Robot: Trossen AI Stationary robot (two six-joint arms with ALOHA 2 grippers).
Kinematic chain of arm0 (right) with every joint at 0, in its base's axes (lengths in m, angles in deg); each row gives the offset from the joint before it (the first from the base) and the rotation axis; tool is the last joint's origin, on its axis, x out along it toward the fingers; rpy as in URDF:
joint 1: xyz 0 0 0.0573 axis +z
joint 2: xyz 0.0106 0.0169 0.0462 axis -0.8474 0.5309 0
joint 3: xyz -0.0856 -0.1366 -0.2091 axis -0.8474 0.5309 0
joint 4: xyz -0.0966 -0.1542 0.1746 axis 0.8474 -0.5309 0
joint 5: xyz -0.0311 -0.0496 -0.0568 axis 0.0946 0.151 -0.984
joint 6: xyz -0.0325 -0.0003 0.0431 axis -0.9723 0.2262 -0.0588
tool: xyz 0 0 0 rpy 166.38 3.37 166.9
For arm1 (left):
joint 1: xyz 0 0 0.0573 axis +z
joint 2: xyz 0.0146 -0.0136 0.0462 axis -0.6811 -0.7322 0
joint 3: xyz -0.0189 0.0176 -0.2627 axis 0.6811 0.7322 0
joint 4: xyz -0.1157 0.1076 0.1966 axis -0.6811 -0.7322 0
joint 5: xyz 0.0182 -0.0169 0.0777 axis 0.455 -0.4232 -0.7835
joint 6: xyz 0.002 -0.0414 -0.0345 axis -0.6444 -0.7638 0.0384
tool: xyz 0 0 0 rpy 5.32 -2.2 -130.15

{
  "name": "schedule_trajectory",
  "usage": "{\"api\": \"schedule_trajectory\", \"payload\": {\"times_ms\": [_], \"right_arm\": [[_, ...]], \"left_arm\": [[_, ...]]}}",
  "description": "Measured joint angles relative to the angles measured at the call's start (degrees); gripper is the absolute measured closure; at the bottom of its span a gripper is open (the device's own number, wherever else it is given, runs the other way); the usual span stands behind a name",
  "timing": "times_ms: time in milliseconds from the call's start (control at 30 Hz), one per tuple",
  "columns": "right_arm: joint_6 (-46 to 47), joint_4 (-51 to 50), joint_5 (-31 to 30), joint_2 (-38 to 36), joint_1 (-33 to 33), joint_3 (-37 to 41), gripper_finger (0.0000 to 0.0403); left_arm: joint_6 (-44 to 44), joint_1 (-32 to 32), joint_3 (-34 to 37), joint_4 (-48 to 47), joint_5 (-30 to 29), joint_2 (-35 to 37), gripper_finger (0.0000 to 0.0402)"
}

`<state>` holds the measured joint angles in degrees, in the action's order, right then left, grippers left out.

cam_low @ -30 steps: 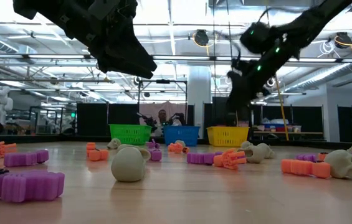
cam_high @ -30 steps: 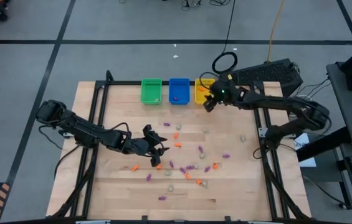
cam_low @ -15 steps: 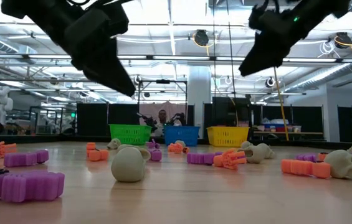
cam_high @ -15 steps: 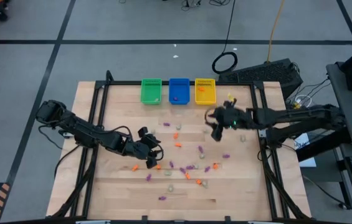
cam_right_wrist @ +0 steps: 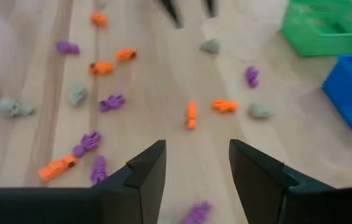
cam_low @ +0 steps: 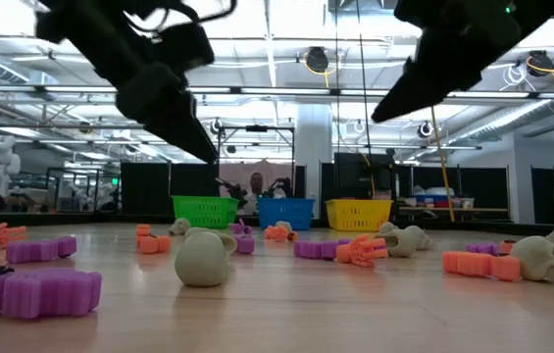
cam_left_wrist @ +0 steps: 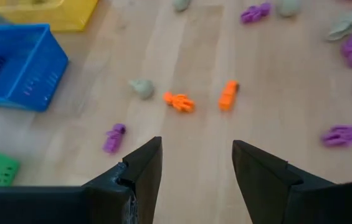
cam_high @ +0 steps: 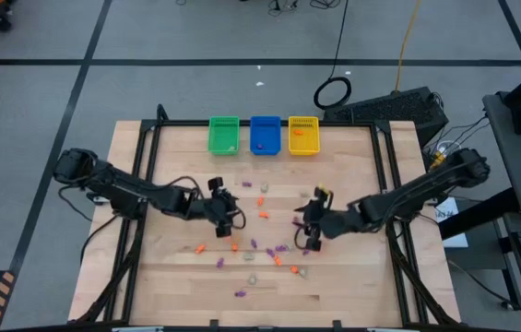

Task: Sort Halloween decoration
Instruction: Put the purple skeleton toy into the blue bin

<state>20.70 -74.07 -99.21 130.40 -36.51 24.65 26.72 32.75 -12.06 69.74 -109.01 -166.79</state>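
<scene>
Now the right gripper [cam_high: 308, 224], jaws apart and empty, hangs over the thick of the trinkets [cam_high: 274, 251] at mid-table, having swung there from the yellow bin [cam_high: 303, 135] a second ago. That reads as a drop-off done and a fresh pick beginning. The left gripper [cam_high: 230, 216], also open and empty, has sunk a little and edged back toward the bins. Most trinkets are unsorted, scattered well short of the green bin [cam_high: 224, 134] and blue bin [cam_high: 265, 133].
</scene>
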Motion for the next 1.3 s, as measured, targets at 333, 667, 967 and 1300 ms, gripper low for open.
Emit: {"api": "schedule_trajectory", "payload": {"times_ms": [333,667,967,1300], "right_arm": [[-7.8,8.9,0.2,10.0,0.6,0.0,0.0239],[-8.0,9.5,0.3,10.7,0.6,0.0,0.0239],[-8.5,9.5,0.2,10.7,0.6,0.0,0.0239],[-8.5,9.5,0.2,10.7,0.6,0.0,0.0239]], "left_arm": [[8.7,15.8,0.0,3.9,14.5,-0.8,0.0208],[14.2,23.0,0.0,9.2,21.2,-8.5,0.0208],[18.9,24.3,0.0,12.2,21.4,-14.3,0.0208],[19.3,27.1,0.0,12.5,26.1,-14.7,0.0208]]}}
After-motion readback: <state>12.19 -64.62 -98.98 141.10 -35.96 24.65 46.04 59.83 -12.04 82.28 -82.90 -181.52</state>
